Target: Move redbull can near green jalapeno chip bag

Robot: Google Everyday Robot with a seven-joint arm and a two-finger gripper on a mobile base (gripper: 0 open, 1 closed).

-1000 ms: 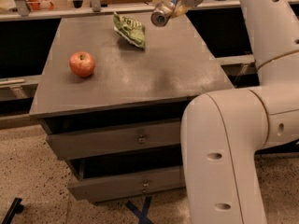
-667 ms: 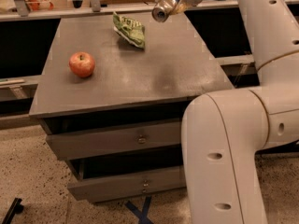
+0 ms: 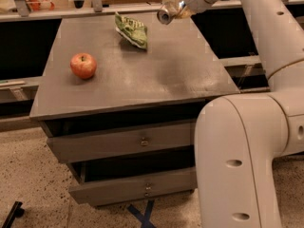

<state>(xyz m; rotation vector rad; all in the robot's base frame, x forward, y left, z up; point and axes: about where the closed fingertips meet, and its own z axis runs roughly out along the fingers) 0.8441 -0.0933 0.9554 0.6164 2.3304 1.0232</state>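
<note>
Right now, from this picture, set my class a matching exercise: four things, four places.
1 round red apple
2 crumpled green foil chip bag
3 slim silver-and-blue metal can
4 gripper

A far part of the grey table
B airborne, between the jaws
C table's left part
D above table's far right, shut on can

Pairs: 1-C, 2-A, 3-B, 4-D

The gripper (image 3: pixel 175 4) hangs above the far side of the table (image 3: pixel 142 84) and grips the can (image 3: pixel 166 15), tilted in the air (one round end faces the camera). The bag (image 3: pixel 132 30) lies near, to its left. The apple (image 3: pixel 83 65) sits well apart.
</note>
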